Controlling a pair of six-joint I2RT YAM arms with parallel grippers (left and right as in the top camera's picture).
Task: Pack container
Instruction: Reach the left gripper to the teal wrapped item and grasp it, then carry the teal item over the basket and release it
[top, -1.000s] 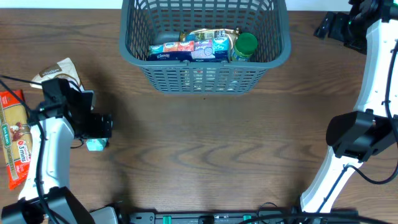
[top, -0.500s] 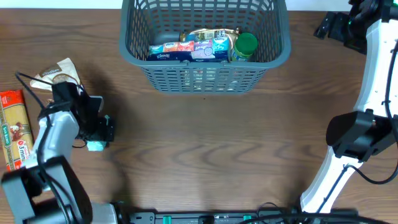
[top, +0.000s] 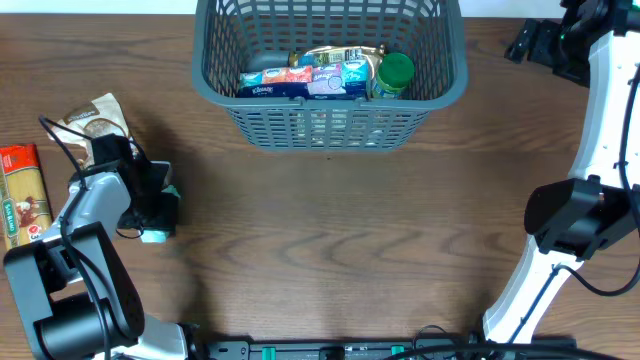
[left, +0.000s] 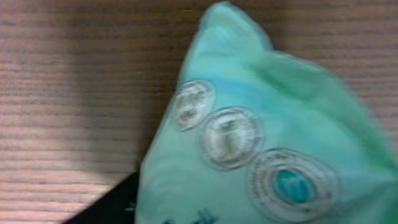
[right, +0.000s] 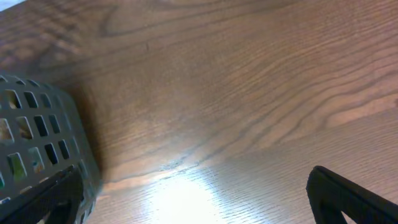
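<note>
The container (top: 322, 126), a dark grey lattice basket, stands at the back centre. It holds tissue packs (top: 305, 80), a green-lidded jar (top: 395, 72) and a gold bag (top: 340, 52). My left gripper (top: 160, 212) is low over a mint-green packet (top: 154, 235) at the left. That packet (left: 261, 143) fills the left wrist view, with one dark finger (left: 106, 208) against its left edge. The other finger is hidden. My right gripper (top: 524, 42) hangs at the back right, open (right: 193, 208) over bare wood, with a corner of the container (right: 43, 137) to its left.
A red and yellow pasta box (top: 22, 195) lies at the far left edge. A crumpled tan bag (top: 95, 118) sits just behind my left arm. The right arm's white links (top: 590, 150) run down the right side.
My left arm has folded in closer to its base and the wrist has dropped lower over the mint-green packet. The right arm and the container have not moved.
</note>
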